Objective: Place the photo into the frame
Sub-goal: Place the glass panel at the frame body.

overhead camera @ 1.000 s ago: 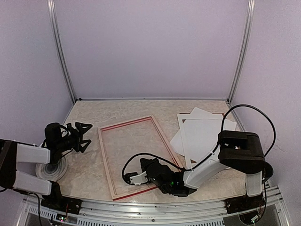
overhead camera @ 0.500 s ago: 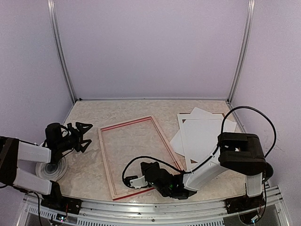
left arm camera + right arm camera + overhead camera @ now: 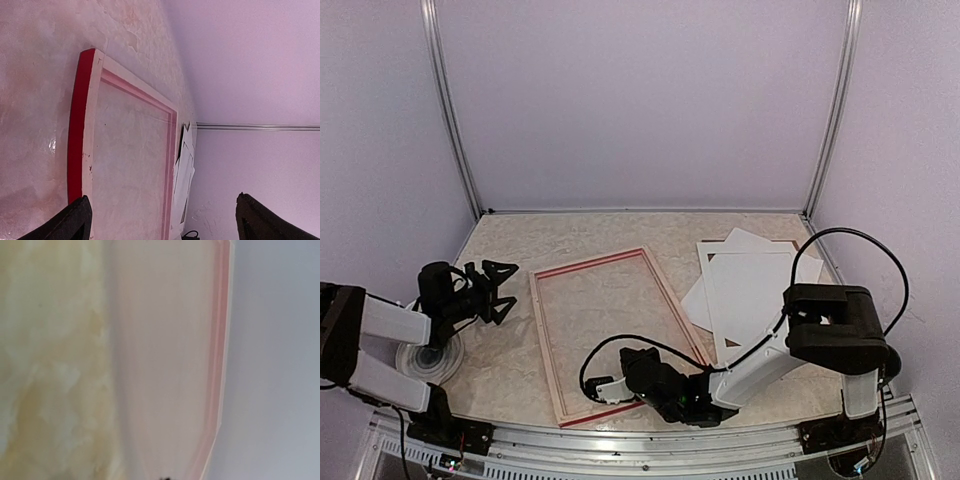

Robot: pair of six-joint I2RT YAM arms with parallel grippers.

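Note:
The frame lies flat left of centre on the table, pale wood back up, with red edges showing. It also shows in the left wrist view and fills the middle of the blurred right wrist view. A pile of plain white sheets lies at the right. No printed side shows, so I cannot tell which sheet is the photo. My left gripper is open and empty, above the table left of the frame. My right gripper is low at the frame's near edge, with its fingertips hidden.
A thin brown edge of the backing panel shows under the white sheets. A white round disc lies under the left arm. The right arm's black cable loops near the right wall. The sheets show edge-on in the left wrist view.
My right gripper has slid a little nearer at the frame's near edge. The left arm and the sheets have not moved.

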